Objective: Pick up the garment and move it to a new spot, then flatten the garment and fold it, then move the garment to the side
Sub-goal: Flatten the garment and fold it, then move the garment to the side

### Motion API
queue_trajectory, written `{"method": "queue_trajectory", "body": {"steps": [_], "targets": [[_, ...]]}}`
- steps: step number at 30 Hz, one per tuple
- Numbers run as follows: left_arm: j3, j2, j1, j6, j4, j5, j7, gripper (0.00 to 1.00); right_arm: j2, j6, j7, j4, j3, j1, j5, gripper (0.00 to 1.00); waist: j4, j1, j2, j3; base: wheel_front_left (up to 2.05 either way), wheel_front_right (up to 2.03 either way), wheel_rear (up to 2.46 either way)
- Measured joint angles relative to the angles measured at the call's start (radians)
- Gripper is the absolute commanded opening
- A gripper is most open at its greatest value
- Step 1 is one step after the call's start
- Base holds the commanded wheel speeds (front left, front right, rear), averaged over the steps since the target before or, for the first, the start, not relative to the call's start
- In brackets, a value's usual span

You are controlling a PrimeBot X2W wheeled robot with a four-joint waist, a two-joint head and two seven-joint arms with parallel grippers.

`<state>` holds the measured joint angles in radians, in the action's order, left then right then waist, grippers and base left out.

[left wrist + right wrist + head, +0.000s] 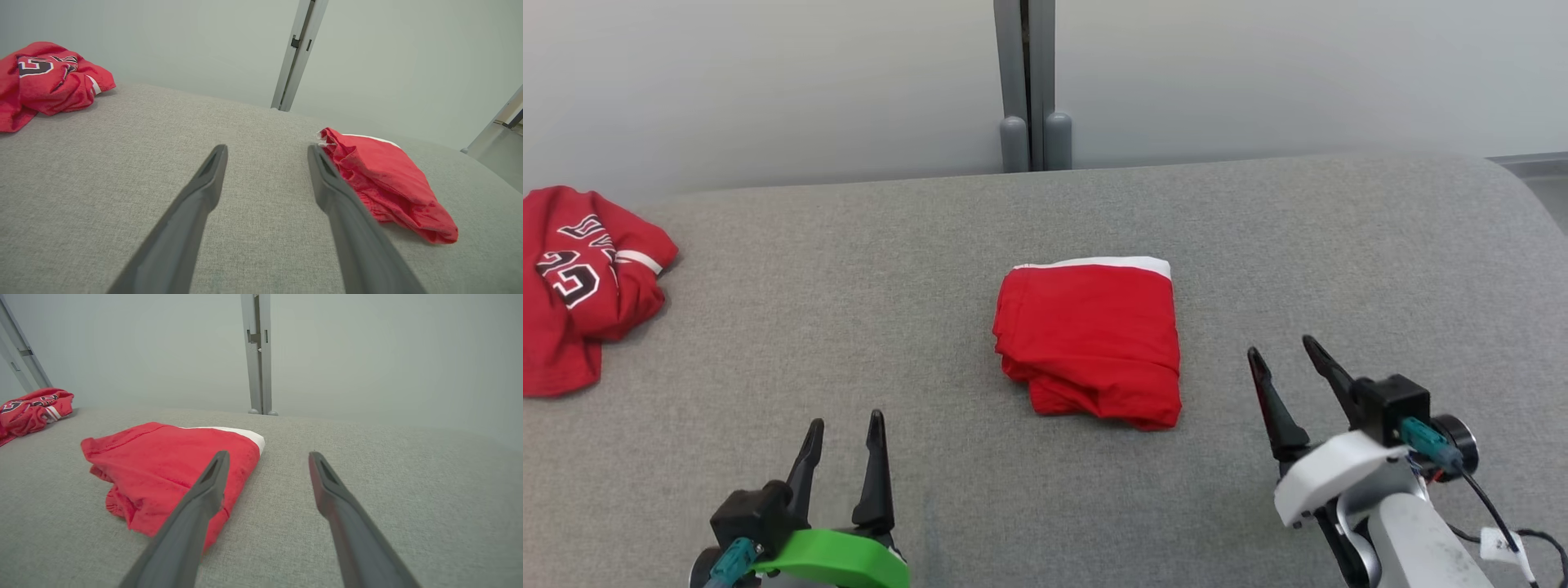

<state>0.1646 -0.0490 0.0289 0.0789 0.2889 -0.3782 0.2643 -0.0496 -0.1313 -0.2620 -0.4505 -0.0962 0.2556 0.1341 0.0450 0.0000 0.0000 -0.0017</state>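
A red garment with a white band along its far edge lies folded in a compact rectangle at the middle of the grey table. It shows to the right in the left wrist view and to the left in the right wrist view. My right gripper stands open just right of the garment's near corner, nothing between its fingers; in its own view the gripper hovers past the garment's right edge. My left gripper is open near the front edge, well left of the garment, and is empty in its own view.
A second red garment with black and white lettering lies crumpled at the table's far left edge. A grey post stands behind the table's far edge against a pale wall. The grey table surface is bare between the two garments.
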Motion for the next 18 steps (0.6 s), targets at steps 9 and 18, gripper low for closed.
{"method": "queue_trajectory", "body": {"steps": [9, 18], "targets": [[-0.011, 0.000, -0.053, -0.010, -0.017, -0.003, 0.000, 1.00, 0.000, 0.000, 0.000, 0.064, 0.080, -0.121, 0.025, 1.00, -0.015, 0.0000, 0.0000, -0.009, 0.00, 0.00, 0.00], [-0.009, 0.000, -0.059, -0.013, -0.021, 0.002, 0.000, 1.00, 0.001, 0.000, 0.000, 0.080, 0.084, -0.128, 0.034, 1.00, -0.018, 0.0000, 0.0000, -0.008, 0.00, 0.00, 0.00]]}}
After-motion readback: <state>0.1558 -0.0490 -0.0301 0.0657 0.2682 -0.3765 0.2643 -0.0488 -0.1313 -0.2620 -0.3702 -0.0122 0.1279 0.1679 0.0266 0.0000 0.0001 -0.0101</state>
